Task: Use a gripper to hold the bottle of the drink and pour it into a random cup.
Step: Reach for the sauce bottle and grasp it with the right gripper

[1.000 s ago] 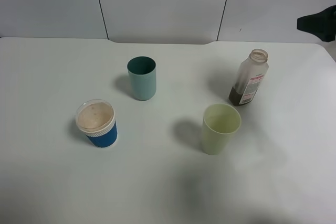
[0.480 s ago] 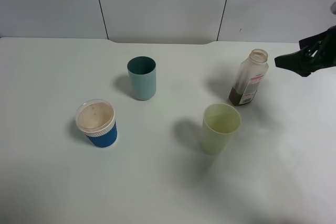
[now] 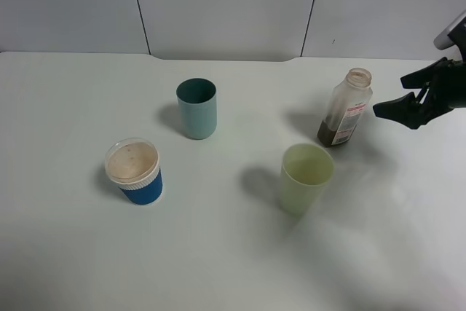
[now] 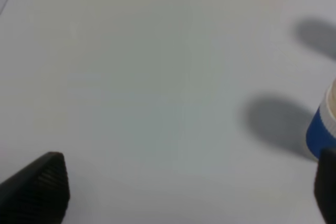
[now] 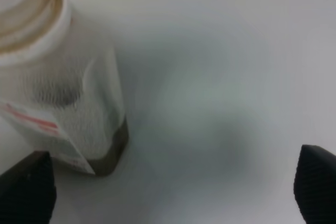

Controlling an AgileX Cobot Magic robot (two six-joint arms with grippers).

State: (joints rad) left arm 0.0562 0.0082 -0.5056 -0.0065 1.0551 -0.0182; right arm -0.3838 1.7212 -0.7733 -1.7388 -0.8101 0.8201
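Here, the right claw (image 3: 389, 95) is seen in the exterior high view at the right edge of the tabletop (image 3: 218, 253), with its jaws spread wide and nothing held between them. It is moving just beside the bottle (image 3: 345, 111), on the bottle's right, apart from it and not touching it. In the right wrist view the 2 black fingers (image 5: 26, 192) are set far apart, and the bottle is seen ahead of them, nearer to 1 finger than to the other and touched by neither. The left claw (image 4: 184, 187) is shown only in its own wrist view, likewise wide and empty, hung over bare tabletop. 1 bottle is counted: it stands upright and capless at the right rear of the tabletop, with the drink (image 3: 335, 135) lying as a low brown layer at its bottom. 3 cups are counted, all upright. The cup (image 3: 197, 111), a pale teal tumbler, is placed well to the left of the bottle, at about the same depth. A yellow-green tumbler (image 3: 306, 178) is set near the bottle, in front of it and slightly to its left, forward of the line between bottle and teal cup. A blue ribbed cup (image 3: 134, 172) with a clear lid is placed at the front left, well apart from the bottle.
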